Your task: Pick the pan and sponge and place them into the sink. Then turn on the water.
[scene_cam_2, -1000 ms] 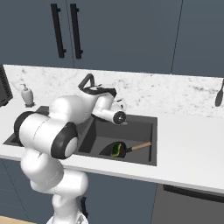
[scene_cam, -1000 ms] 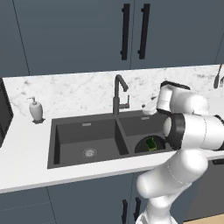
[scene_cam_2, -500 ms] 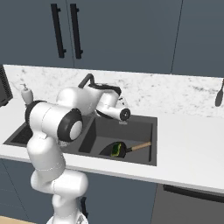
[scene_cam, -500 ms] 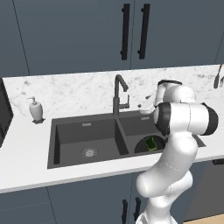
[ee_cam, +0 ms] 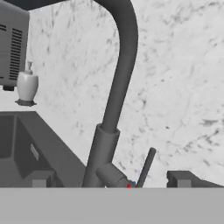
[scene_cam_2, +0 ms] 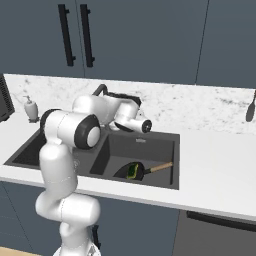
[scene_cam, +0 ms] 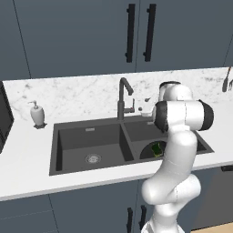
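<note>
A marble worktop (scene_cam: 82, 98) carries the sink (scene_cam_2: 150, 142); lower centre, pan (scene_cam_2: 131, 171) and sponge (scene_cam_2: 132, 171) already lie in its basin. The pincer (ee_cam: 109, 183), wide open and empty, faces the faucet (ee_cam: 118, 87) lever.

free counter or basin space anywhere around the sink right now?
Left basin of the sink is bare apart from its drain. Open counter lies between the soap dispenser and faucet. Crowded: the right basin holds the pan and sponge, and the open claw sits beside the faucet.
</note>
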